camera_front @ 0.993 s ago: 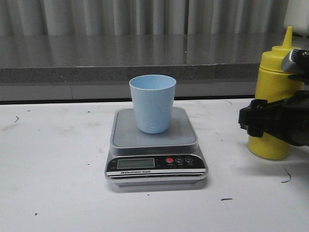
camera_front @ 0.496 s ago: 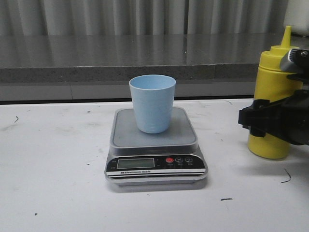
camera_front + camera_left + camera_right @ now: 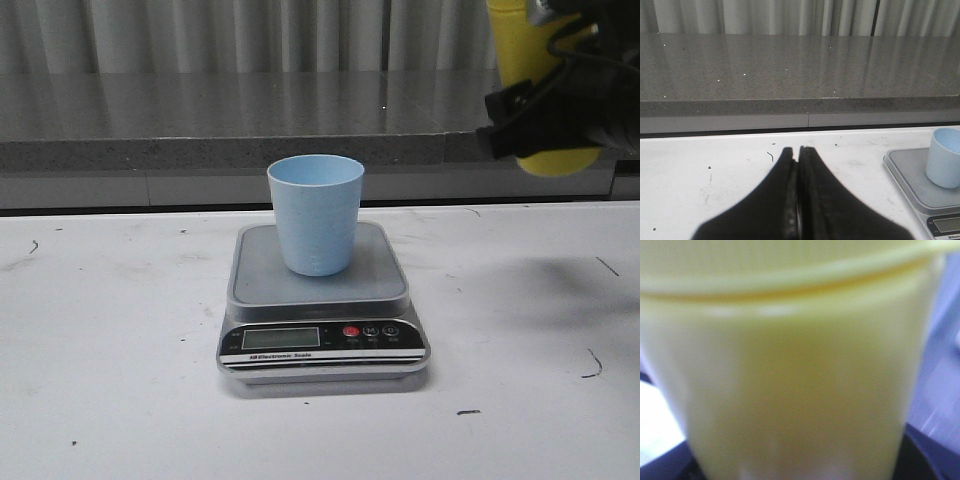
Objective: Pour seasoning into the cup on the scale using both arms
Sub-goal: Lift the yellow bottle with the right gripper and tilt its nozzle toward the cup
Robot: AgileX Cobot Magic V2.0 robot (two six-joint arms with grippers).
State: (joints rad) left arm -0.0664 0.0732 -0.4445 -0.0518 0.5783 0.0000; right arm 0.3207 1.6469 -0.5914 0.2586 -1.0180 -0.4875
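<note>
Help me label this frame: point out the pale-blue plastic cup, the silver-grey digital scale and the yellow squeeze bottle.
Pale-blue plastic cup [image 3: 316,220]: front view, outer wall.
Silver-grey digital scale [image 3: 258,275]: front view, bare platform left of cup.
Yellow squeeze bottle [image 3: 518,45]: front view, body above the right arm's jaws.

Right gripper: matte black, blocky angular housing; a thin black cable loops over its top, and a small silver-grey metallic part shows at the upper edge. Left gripper: two flat matte black fingers, broad at the base, tapering to narrow rounded tips; no markings legible.
</note>
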